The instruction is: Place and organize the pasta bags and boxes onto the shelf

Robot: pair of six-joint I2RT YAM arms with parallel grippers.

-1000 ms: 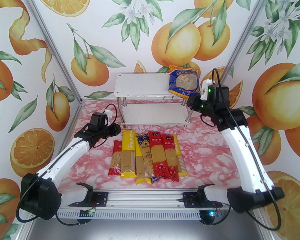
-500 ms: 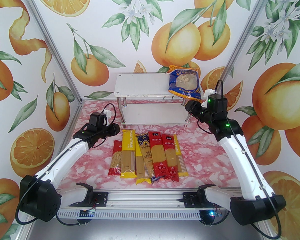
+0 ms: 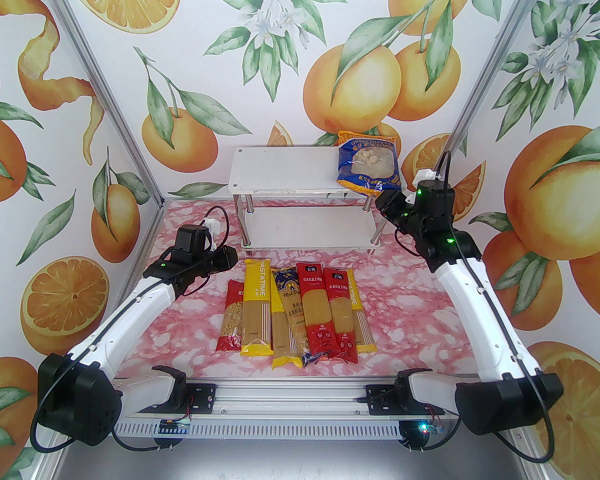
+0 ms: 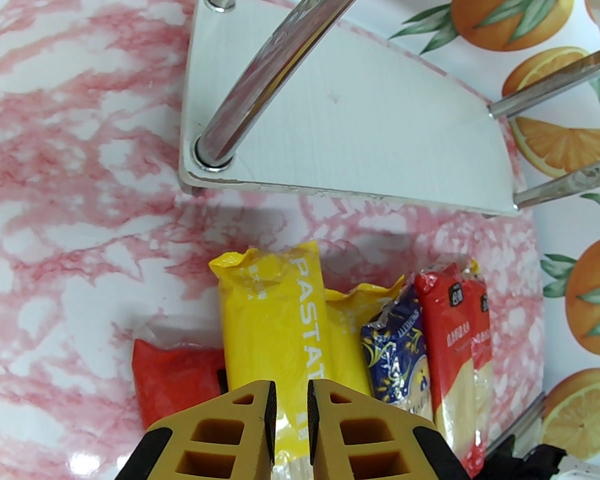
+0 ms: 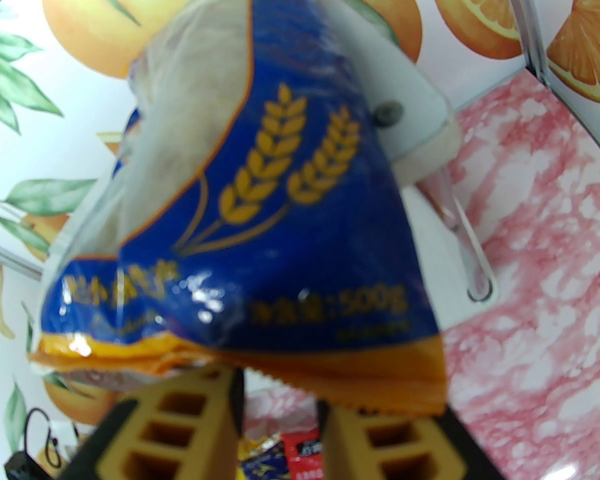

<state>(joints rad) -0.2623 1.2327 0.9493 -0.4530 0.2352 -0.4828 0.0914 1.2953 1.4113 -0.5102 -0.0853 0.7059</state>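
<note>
A blue bag [image 3: 369, 165] with orange seams rests on the right end of the shelf's top board [image 3: 280, 168]. My right gripper [image 3: 385, 203] sits just below the bag's front corner. In the right wrist view the bag [image 5: 260, 193] fills the space ahead. Its orange seam overhangs the tips of my right gripper [image 5: 280, 398], whose jaws stand apart. On the table lie a red bag [image 3: 232, 315] and several long packs: yellow [image 3: 257, 313], dark blue [image 3: 292, 298] and red [image 3: 314, 313]. My left gripper [image 4: 291, 393] hovers over the yellow pack [image 4: 275, 308], nearly closed and holding nothing.
The shelf's lower board [image 3: 310, 228] is bare, with chrome legs [image 4: 260, 83] at its corners. Pink marbled table [image 3: 410, 288] shows on both sides of the packs. Orange-patterned walls close in the back and sides.
The right wrist dipped toward the table, then rose back under the blue bag's front corner. The bag stayed on the shelf. The left arm drifted slightly left.
</note>
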